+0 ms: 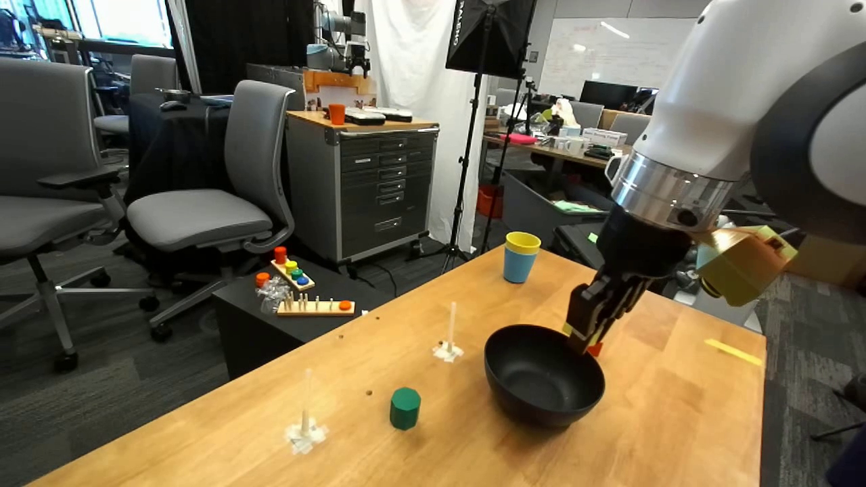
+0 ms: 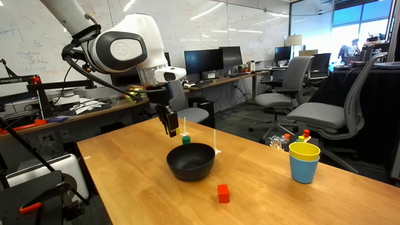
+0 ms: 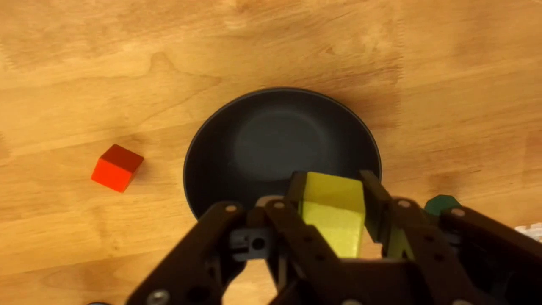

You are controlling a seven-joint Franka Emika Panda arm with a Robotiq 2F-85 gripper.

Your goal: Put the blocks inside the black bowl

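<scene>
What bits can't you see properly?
Green block, in the wrist view: partly hidden by the gripper.
Dark curved thing, same view: cut off at the bottom edge.
Red block, in an exterior view: partly hidden by the gripper.
Yellow block, in an exterior view: mostly hidden by the gripper.
Whiteboard writing, same view: too faint to read.

A wooden bench (image 2: 140, 193) carries the black bowl (image 1: 544, 379), green block (image 1: 405, 408), red block (image 2: 223, 194), a blue cup (image 2: 303, 171), two upright white-footed rods (image 1: 451, 328) and a flat yellow strip (image 1: 733, 352).

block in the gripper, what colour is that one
Yellow; the block shows best in the wrist view.
</scene>
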